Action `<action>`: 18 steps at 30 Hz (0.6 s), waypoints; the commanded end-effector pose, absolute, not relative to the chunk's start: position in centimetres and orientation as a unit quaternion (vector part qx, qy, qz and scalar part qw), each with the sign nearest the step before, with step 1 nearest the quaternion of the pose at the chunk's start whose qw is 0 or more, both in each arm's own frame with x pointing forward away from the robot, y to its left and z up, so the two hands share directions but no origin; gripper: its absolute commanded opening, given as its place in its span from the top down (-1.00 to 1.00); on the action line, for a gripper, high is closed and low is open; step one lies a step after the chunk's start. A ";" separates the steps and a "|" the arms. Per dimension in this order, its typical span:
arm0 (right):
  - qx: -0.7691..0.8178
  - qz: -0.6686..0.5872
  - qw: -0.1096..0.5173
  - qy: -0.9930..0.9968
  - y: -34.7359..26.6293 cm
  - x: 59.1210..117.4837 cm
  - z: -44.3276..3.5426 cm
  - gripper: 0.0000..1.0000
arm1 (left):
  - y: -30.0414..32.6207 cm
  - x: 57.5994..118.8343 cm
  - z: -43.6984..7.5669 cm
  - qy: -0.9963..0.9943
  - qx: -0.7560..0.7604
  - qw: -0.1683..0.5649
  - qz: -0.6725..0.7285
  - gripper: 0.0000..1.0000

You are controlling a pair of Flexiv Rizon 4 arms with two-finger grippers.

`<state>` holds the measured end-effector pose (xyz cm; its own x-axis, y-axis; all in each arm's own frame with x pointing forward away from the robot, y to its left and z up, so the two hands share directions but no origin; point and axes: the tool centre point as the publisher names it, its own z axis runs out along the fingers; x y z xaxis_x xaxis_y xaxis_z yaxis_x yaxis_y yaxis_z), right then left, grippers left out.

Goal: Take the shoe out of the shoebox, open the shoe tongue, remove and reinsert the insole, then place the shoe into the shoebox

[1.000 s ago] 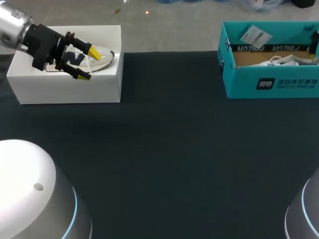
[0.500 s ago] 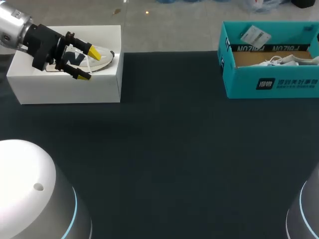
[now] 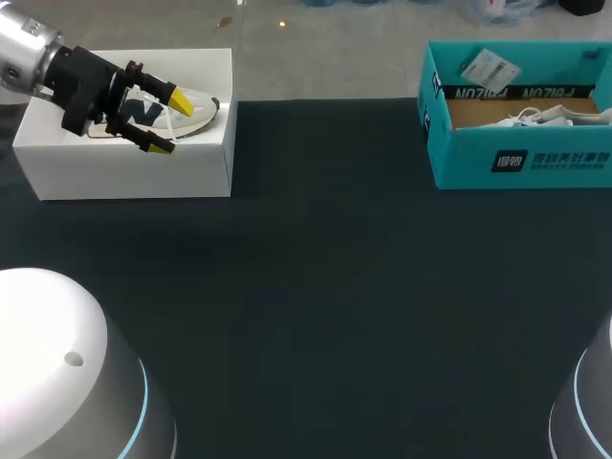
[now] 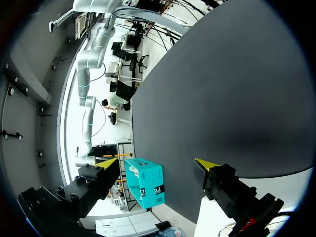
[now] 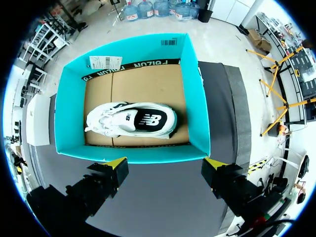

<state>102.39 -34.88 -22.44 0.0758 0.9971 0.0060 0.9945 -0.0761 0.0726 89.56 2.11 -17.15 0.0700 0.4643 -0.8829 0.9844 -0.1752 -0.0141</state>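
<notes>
white shoe (image 5: 131, 121) in teal shoebox (image 5: 195, 98), right jaws apart above; left jaws apart over white box (image 3: 124, 172)

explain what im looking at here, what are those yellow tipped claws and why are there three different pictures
It is a robot with two arms at a dark table. One picture looks down from above; the two round ones come from cameras on the wrists. The yellow-tipped claws are its grippers. The left gripper hangs open over a white box with a white shoe in it. The right gripper hangs open above a teal shoebox holding a second shoe. Neither holds anything.
</notes>
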 end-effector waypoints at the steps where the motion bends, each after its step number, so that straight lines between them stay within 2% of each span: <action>1: 0.733 0.027 0.025 0.679 -34.9 102.4 -22.4 -1.00 | 2.1 89.6 -17.1 0.553 0.656 0.325 -0.398 -1.00; 4: 0.733 0.027 0.025 0.679 -34.9 102.4 -22.4 -1.00 | 2.1 89.6 -17.1 0.553 0.656 0.325 -0.398 -1.00; 15: 0.711 0.043 0.056 0.699 -33.8 96.5 -22.4 -1.00 | 2.1 89.6 -17.1 0.553 0.656 0.325 -0.398 -1.00; 18: 0.699 0.040 0.068 0.710 -33.5 94.7 -22.6 -1.00 | 2.7 90.5 -17.0 0.567 0.670 0.298 -0.375 -1.00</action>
